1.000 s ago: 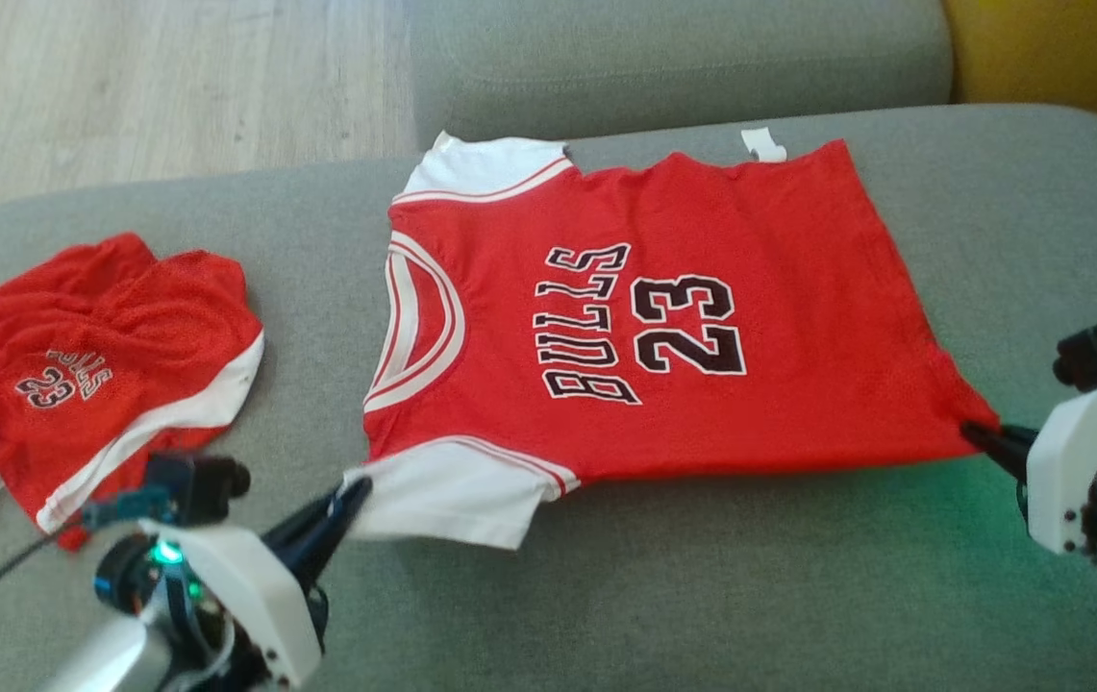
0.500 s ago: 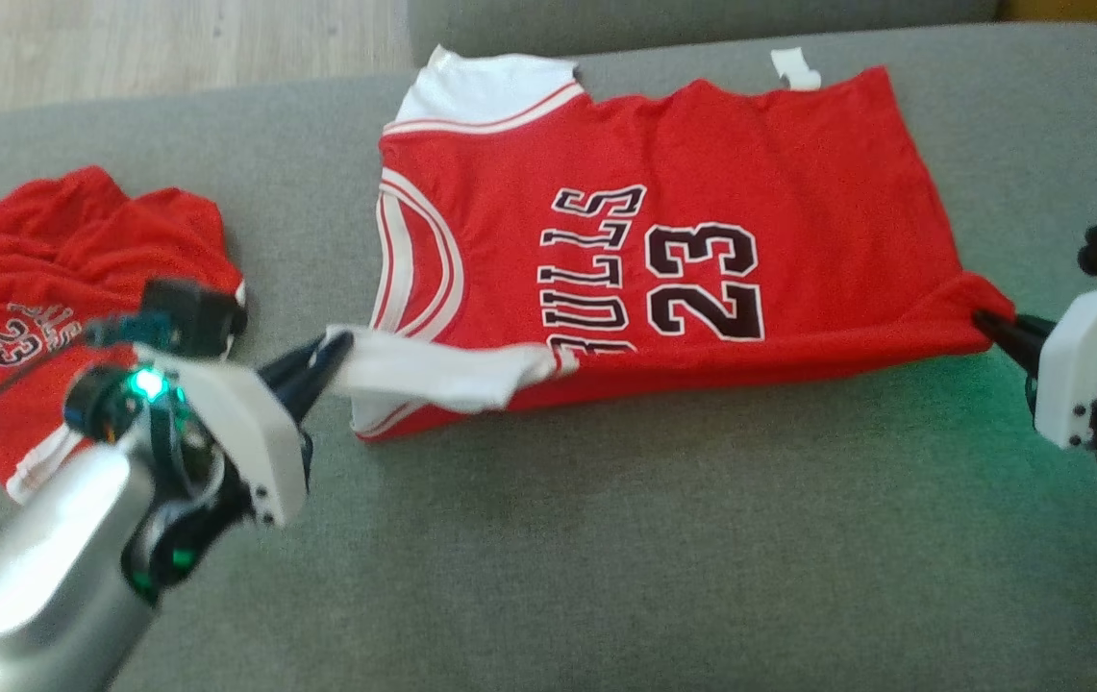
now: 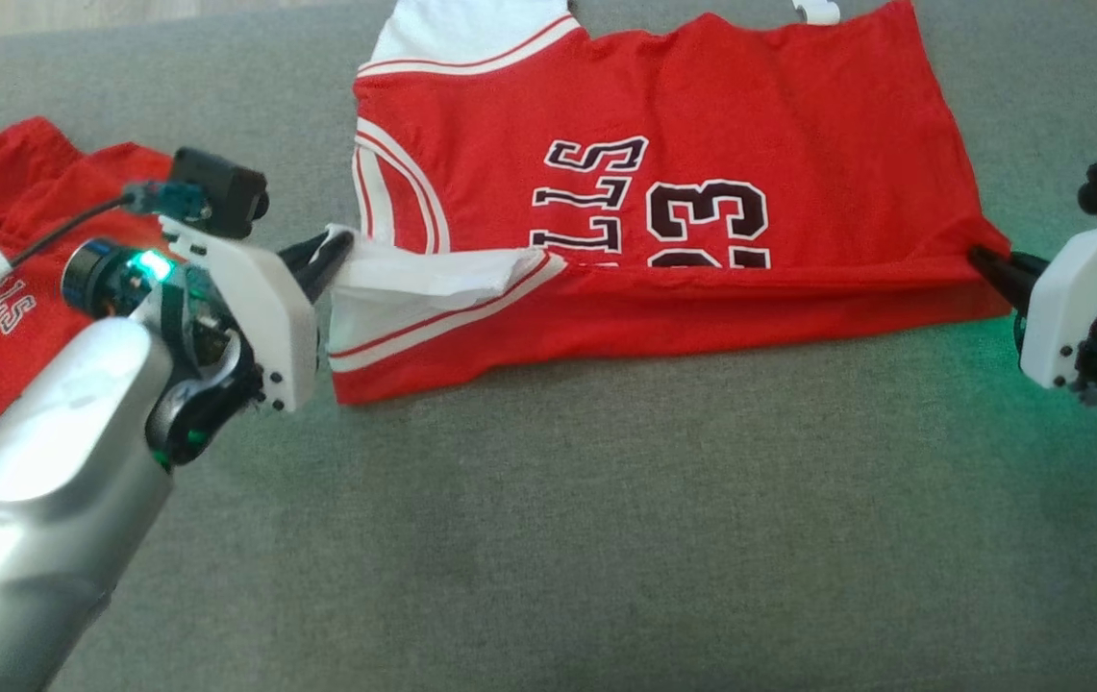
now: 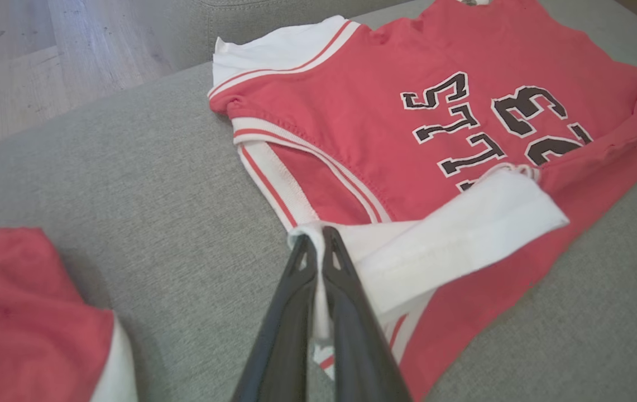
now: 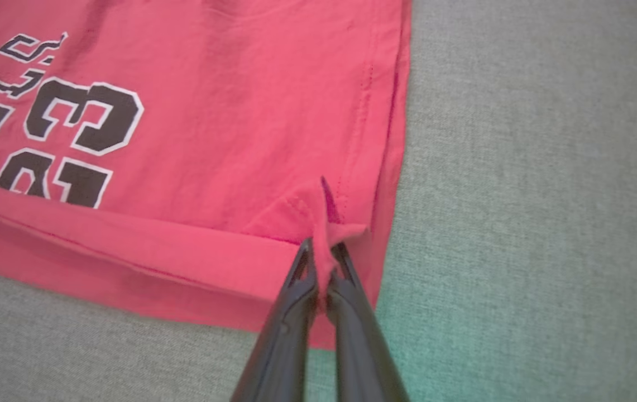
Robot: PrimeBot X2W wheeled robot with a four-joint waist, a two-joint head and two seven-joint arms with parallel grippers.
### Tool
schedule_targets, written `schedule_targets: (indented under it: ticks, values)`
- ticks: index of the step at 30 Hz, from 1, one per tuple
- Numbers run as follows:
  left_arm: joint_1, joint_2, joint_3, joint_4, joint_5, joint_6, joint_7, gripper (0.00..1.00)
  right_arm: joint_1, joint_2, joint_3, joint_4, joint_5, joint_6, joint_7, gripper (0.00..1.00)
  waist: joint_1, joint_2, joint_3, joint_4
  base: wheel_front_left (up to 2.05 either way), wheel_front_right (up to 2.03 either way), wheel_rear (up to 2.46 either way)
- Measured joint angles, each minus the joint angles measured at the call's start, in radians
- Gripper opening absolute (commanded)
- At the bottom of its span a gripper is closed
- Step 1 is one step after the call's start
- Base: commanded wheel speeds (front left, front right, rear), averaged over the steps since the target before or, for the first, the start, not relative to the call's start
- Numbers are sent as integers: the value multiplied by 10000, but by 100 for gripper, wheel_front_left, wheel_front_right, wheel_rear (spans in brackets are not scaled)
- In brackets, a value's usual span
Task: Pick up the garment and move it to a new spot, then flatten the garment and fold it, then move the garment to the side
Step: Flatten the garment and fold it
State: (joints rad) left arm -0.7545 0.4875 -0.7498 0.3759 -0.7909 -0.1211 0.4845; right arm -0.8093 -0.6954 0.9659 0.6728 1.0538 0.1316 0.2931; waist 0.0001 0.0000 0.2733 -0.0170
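The red jersey [image 3: 702, 96] is soft matt cloth, the sofa [image 3: 606, 529] coarse grey weave, the fingers [image 4: 351, 318] smooth dark plastic.

The jersey [image 3: 702, 106] is red, with white sleeves edged in thin red stripes, a white-and-red striped collar, and black lettering and numerals outlined in white. The second garment [image 3: 29, 159] is red with white trim and matching print. The sofa [image 3: 606, 529] is grey weave, and the floor [image 4: 28, 61] is pale wood-grain.
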Motion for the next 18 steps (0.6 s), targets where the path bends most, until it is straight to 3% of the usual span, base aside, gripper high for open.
schedule_targets:
  ticks: [3, 4, 5, 6, 12, 18]
  values:
    - [-177, -73, -88, 222, 19, -25, -84, 0, -105, 54, 35, 105, -46, -2, -90, 0, 0, 0, 90, -43, 0, 0, 0]
    - [-272, -94, -144, 357, 88, -25, -159, 12, -162, 107, 42, 186, -56, 0, -155, 7, 0, 0, 131, -66, 0, 0, 0]
    - [-358, -123, -165, 489, 174, -25, -309, 81, -229, 167, 27, 261, -94, -2, -368, 78, 0, 0, 169, -89, 0, 0, 0]
    - [-455, -169, -161, 619, 270, -25, -560, 100, -291, 238, -25, 337, -94, -2, -635, 100, 0, 0, 204, -111, 0, 0, 0]
    - [-905, -600, 113, 1404, 474, -8, -1937, 100, -527, 562, -61, 642, -148, -2, -1699, 100, 0, 0, 212, -213, 0, 0, 0]
    - [-907, -1110, 667, 1651, 614, 435, -4034, 100, -525, 658, -236, 982, -337, -2, -3568, 100, -1, 0, -87, -184, 0, 0, 0]
